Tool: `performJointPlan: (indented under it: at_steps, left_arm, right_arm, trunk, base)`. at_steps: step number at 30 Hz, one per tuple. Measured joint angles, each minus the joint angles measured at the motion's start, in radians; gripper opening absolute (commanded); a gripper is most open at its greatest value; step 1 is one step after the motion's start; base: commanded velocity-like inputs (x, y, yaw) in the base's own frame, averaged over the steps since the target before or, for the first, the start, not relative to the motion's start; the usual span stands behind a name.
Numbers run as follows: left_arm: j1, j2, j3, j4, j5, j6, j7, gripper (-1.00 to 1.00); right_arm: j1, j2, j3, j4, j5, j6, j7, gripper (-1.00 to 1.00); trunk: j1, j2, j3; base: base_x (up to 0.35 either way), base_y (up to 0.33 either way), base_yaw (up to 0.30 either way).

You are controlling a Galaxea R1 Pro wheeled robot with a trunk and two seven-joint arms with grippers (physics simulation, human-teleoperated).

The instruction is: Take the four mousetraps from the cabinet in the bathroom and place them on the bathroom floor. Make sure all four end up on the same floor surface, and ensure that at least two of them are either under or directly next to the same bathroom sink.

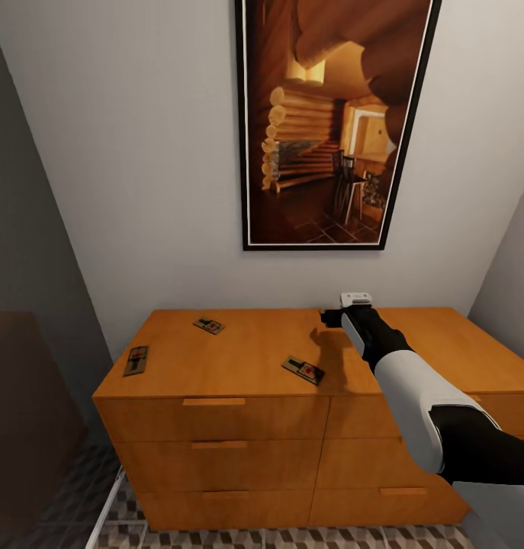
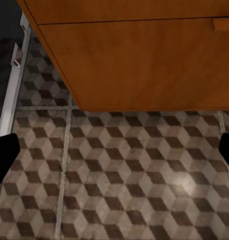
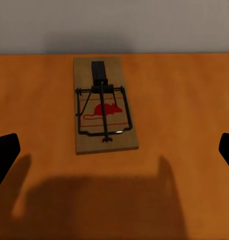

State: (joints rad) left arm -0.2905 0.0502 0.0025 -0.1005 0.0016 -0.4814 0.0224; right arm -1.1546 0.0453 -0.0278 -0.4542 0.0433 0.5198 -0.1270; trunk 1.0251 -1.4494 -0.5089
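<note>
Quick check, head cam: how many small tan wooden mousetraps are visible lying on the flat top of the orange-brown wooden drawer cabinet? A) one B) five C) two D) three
D: three small tan wooden mousetraps lie on the flat top of the orange-brown wooden cabinet: one near its left edge, one toward the back, and one nearer the front middle, left of the right gripper.

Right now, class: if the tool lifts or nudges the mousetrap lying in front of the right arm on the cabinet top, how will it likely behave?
The mousetrap is a flat wooden board, so probably stiff and light. Lying flat on the smooth cabinet top, it would likely slide, not roll or tip. Its low profile may make pinching awkward for the right tool; the wire parts might snag.
</note>
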Motion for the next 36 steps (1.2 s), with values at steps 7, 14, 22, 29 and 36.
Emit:
performJointPlan:
  at_steps: [7, 14, 22, 29, 36]
  left_arm:
    - [0.0, 0.0, 0.0, 0.0, 0.0, 0.0, 0.0, 1.0]
    - [0.0, 0.0, 0.0, 0.0, 0.0, 0.0, 0.0, 1.0]
    - [0.0, 0.0, 0.0, 0.0, 0.0, 0.0, 0.0, 1.0]
    - [0.0, 0.0, 0.0, 0.0, 0.0, 0.0, 0.0, 1.0]
    - [0.0, 0.0, 0.0, 0.0, 0.0, 0.0, 0.0, 1.0]
  right_arm:
    - [0.0, 0.0, 0.0, 0.0, 0.0, 0.001, 0.0, 1.0]
    - [0.0, 0.0, 0.0, 0.001, 0.001, 0.0, 0.0, 1.0]
    - [0.0, 0.0, 0.0, 0.001, 0.001, 0.0, 0.0, 1.0]
    - [0.0, 0.0, 0.0, 0.002, 0.001, -0.001, -0.001, 1.0]
    - [0.0, 0.0, 0.0, 0.002, 0.001, -0.001, -0.001, 1.0]
  trunk:
    - [0.0, 0.0, -0.008]
    - [0.0, 0.0, -0.019]
    - [0.0, 0.0, -0.024]
    - [0.0, 0.0, -0.025]
    - [0.0, 0.0, -0.025]
  base:
    - [0.0, 0.0, 0.0]
    - [0.0, 0.0, 0.0]
    - [0.0, 0.0, 0.0]
    - [0.001, 0.0, 0.0]
    - [0.086, 0.0, 0.0]
